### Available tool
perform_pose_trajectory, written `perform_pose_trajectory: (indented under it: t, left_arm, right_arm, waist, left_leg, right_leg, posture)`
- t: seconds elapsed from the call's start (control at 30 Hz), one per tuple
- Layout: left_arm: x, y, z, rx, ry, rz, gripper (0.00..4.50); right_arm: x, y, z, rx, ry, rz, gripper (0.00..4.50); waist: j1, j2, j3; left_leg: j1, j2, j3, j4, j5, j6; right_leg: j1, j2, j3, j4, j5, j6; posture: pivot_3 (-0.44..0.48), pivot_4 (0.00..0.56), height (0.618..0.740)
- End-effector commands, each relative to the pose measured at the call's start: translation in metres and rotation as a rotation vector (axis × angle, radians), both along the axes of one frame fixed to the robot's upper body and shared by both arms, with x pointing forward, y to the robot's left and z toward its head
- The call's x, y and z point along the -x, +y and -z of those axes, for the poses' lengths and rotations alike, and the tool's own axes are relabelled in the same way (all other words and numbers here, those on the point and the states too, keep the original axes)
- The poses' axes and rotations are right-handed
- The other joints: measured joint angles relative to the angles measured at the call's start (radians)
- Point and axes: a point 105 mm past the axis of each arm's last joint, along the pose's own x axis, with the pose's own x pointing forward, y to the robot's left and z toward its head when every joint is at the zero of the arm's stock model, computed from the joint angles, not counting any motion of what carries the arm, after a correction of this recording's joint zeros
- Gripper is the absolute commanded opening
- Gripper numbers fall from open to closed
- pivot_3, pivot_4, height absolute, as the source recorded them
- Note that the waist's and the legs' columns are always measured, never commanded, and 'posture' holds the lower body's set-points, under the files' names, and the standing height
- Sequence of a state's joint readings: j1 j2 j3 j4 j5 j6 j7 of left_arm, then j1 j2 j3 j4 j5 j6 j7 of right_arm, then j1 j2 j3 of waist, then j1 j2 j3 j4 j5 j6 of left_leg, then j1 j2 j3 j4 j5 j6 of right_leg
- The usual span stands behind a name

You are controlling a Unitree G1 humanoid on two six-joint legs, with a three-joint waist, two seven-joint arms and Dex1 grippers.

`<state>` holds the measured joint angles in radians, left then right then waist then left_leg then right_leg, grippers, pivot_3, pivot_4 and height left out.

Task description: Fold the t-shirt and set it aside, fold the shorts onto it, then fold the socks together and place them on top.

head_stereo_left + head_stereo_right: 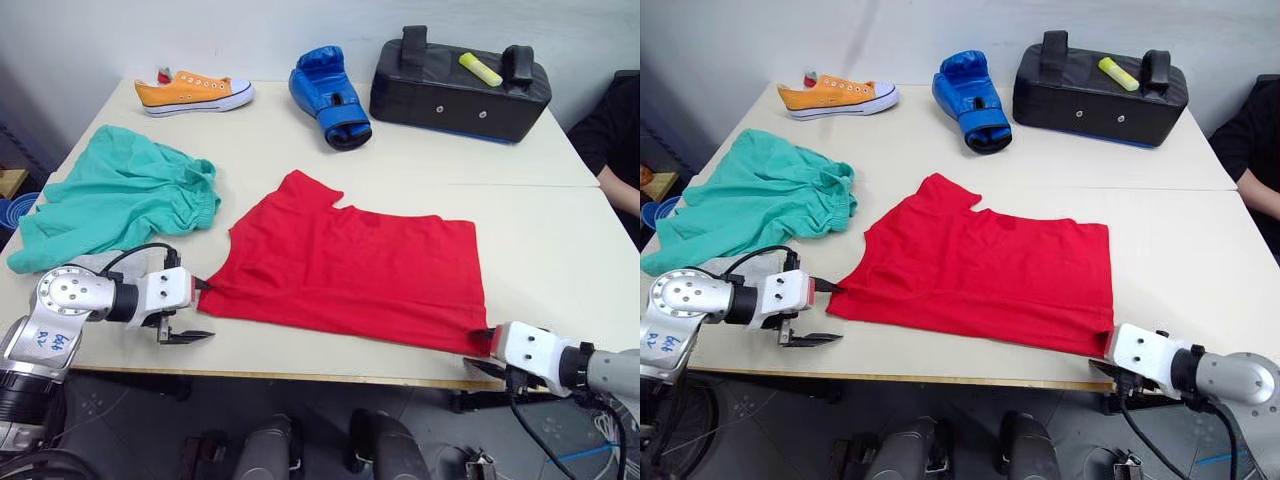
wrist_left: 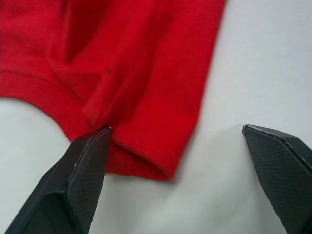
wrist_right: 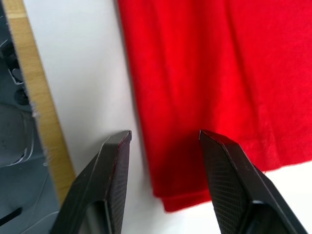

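Table, folded t-shirt, open grippers.

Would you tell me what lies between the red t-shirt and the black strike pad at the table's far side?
Only bare table, seen from the left eye view, separates the t-shirt from the strike pad.

The red t-shirt lies folded flat near my bench's front edge, one sleeve pointing toward the back. The teal shorts sit crumpled by the left edge, apart from it.
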<state>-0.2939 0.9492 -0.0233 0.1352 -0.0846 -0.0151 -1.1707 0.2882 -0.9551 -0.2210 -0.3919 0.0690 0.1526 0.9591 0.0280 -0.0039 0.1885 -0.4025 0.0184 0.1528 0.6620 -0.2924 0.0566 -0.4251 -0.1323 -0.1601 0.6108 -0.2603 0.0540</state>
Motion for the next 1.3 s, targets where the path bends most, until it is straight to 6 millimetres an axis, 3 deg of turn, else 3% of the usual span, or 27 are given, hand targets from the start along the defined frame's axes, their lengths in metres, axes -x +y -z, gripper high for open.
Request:
perform_pose_trajectory:
  t: [0.03, 0.13, 0.3, 0.43, 0.57, 0.67, 0.83, 1.07, 1.13, 1.23, 1.3]
  left_arm:
    - [-0.007, 0.006, 0.017, -0.036, 0.013, -0.046, 3.61]
    - [-0.007, 0.005, 0.02, -0.039, 0.016, -0.037, 2.7]
    - [-0.01, 0.001, 0.019, -0.031, 0.017, -0.023, 1.18]
    - [0.003, 0.001, 0.014, -0.025, 0.074, 0.01, 0.03]
    - [0.044, 0.003, 0.015, 0.032, 0.263, 0.042, 0.03]
    - [0.058, 0.004, 0.017, 0.016, 0.302, 0.05, 0.03]
    - [0.065, -0.003, 0.02, 0.029, 0.29, 0.022, 0.03]
    - [0.058, -0.004, 0.016, 0.069, 0.3, -0.054, 0.03]
    - [0.064, -0.004, 0.009, 0.11, 0.352, -0.046, 0.47]
    - [0.072, -0.003, -0.01, 0.197, 0.472, -0.047, 1.23]
    - [0.064, -0.001, -0.029, 0.295, 0.513, -0.079, 1.84]
  right_arm:
    - [-0.002, -0.002, 0.003, 0.02, -0.002, 0.006, 0.97]
    - [-0.003, -0.002, 0.003, 0.023, -0.001, 0.004, 0.0]
    - [-0.002, -0.004, 0.002, 0.036, -0.009, -0.006, 0.0]
    - [0.011, 0.002, -0.003, 0.023, 0.03, -0.102, 0.0]
    - [0.031, -0.003, -0.007, 0.038, 0.102, -0.165, 0.0]
    - [0.034, -0.01, -0.008, 0.054, 0.106, -0.151, 0.0]
    - [0.036, -0.014, -0.003, 0.056, 0.093, -0.124, 0.0]
    - [0.038, -0.011, -0.003, 0.043, 0.097, -0.116, 0.0]
    - [0.042, -0.008, -0.007, 0.019, 0.112, -0.133, 0.39]
    - [0.043, 0.004, -0.027, -0.153, 0.148, -0.113, 1.2]
    - [0.039, 0.01, -0.042, -0.266, 0.168, -0.093, 1.84]
  waist:
    - [0.0, 0.001, -0.001]
    - [0.0, 0.005, -0.003]
    - [0.0, 0.007, -0.004]
    - [-0.001, 0.006, -0.004]
    - [-0.011, 0.006, -0.004]
    - [-0.019, 0.006, -0.004]
    - [-0.015, 0.005, -0.003]
    - [-0.005, 0.005, -0.003]
    - [-0.005, 0.005, -0.003]
    - [-0.006, 0.003, -0.002]
    - [-0.007, 0.003, -0.001]
  left_leg:
    - [0.0, 0.0, 0.0, 0.0, 0.001, 0.0]
    - [0.002, 0.0, 0.0, 0.0, 0.001, 0.001]
    - [0.003, 0.0, -0.001, 0.0, 0.001, 0.001]
    - [0.003, 0.0, -0.001, 0.0, 0.001, 0.001]
    - [0.001, 0.0, 0.0, 0.0, 0.0, -0.002]
    - [0.002, 0.001, 0.001, 0.0, 0.0, -0.001]
    - [0.001, 0.001, 0.002, 0.0, -0.004, -0.005]
    - [0.001, 0.001, 0.002, 0.0, -0.006, 0.0]
    - [0.001, 0.001, 0.001, 0.0, -0.006, -0.001]
    - [0.001, 0.001, 0.001, 0.0, -0.005, -0.001]
    - [0.0, 0.001, 0.001, 0.0, -0.005, -0.001]
  right_leg:
    - [0.0, 0.0, 0.0, 0.0, 0.0, 0.0]
    - [0.002, 0.0, 0.0, 0.0, 0.001, -0.001]
    - [0.003, 0.0, 0.0, 0.0, 0.001, -0.001]
    - [0.003, 0.0, 0.0, 0.0, 0.001, -0.001]
    - [0.0, 0.0, 0.0, 0.002, 0.0, 0.0]
    - [0.0, 0.001, 0.0, 0.003, -0.004, 0.002]
    - [0.0, 0.001, 0.0, 0.002, -0.004, 0.003]
    - [0.0, 0.001, 0.001, 0.001, -0.004, 0.002]
    - [-0.001, 0.001, 0.001, 0.001, -0.004, 0.001]
    - [-0.001, 0.001, 0.001, 0.002, -0.004, 0.001]
    - [-0.001, 0.001, 0.0, 0.002, -0.004, 0.001]
  posture:
    - [0.0, 0.15, 0.74]
    - [0.0, 0.15, 0.74]
    - [0.0, 0.15, 0.74]
    - [0.0, 0.15, 0.74]
    - [0.0, 0.15, 0.74]
    - [0.0, 0.15, 0.74]
    - [0.0, 0.15, 0.74]
    - [0.0, 0.15, 0.74]
    - [0.0, 0.15, 0.74]
    - [0.0, 0.15, 0.74]
    - [0.0, 0.15, 0.74]
